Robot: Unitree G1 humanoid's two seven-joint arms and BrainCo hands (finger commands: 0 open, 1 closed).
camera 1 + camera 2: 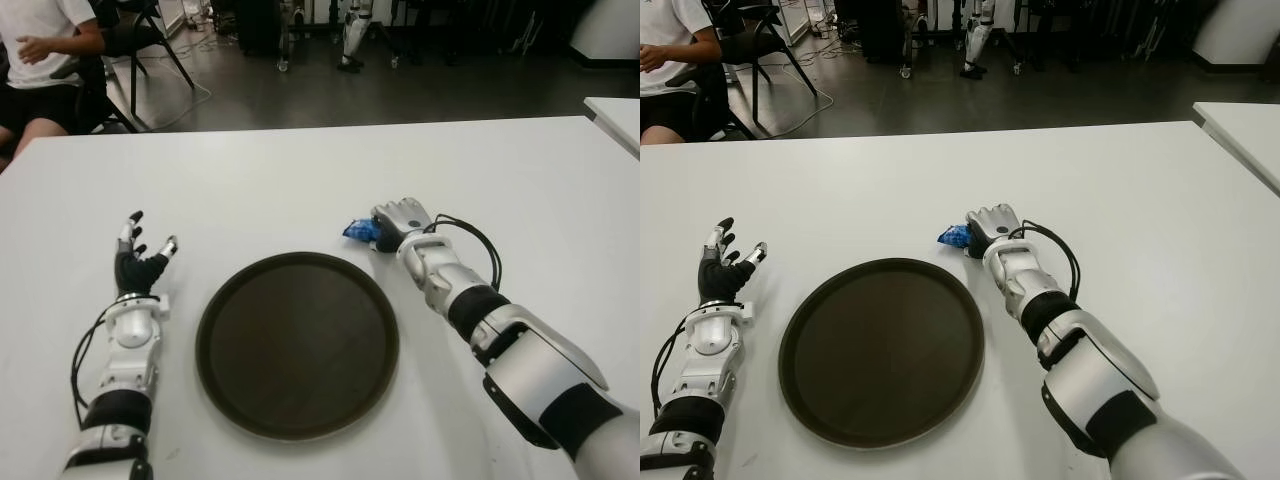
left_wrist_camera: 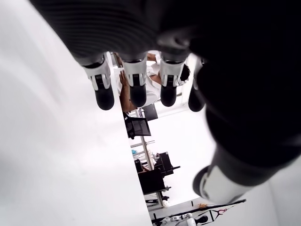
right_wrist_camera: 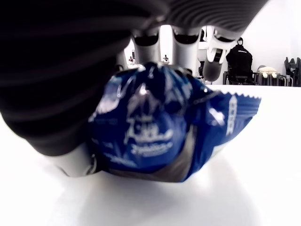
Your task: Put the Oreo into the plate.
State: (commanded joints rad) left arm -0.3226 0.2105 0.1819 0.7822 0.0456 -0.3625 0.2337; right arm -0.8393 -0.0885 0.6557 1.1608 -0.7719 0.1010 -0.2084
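A small blue Oreo packet lies on the white table just beyond the far right rim of the round dark plate. My right hand is over the packet with its fingers curled around it; the right wrist view shows the blue wrapper pressed between the fingers and the thumb, low against the tabletop. My left hand shows to the left of the plate, fingers spread and holding nothing.
A person sits on a chair beyond the table's far left corner. A second white table edges in at the far right. The right arm's cable loops beside the wrist.
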